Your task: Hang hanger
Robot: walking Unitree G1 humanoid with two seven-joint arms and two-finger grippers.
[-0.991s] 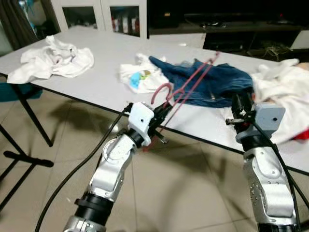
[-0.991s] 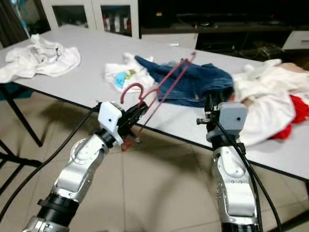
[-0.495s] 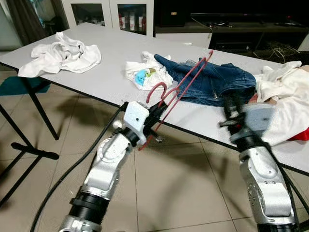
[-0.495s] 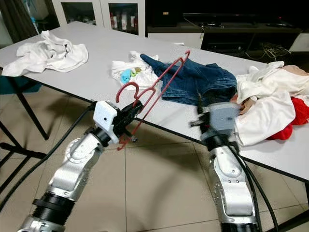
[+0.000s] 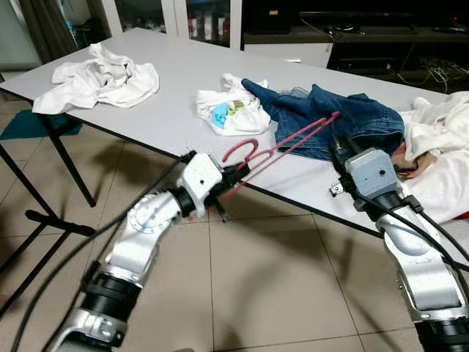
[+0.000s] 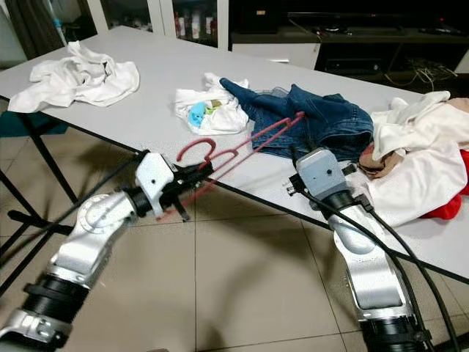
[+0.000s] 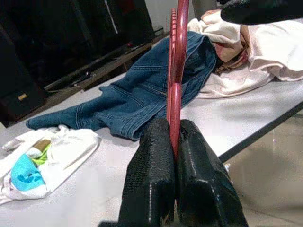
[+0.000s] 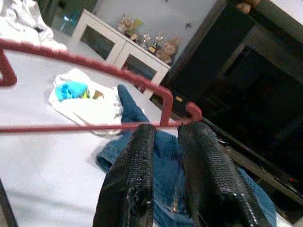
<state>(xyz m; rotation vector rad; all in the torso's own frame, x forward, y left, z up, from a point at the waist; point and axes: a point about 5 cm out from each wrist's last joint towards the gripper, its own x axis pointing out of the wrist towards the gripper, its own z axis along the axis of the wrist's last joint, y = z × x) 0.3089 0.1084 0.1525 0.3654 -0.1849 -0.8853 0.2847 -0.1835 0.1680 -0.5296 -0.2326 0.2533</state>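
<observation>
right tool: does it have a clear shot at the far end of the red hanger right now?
Probably yes. The right tool is right at the far end of the red hanger, which the left tool holds out over the table edge. Nothing sits between them; the jeans lie behind.

Even indoor light on my worktop point(image 5: 161, 103), soft shadows on the floor point(image 5: 278, 293) beneath; my wrist views are grainy, dark behind.

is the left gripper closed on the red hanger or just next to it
Closed on it. In the left wrist view the left gripper has its two black fingers pressed against the red hanger, whose bar runs out between them.
</observation>
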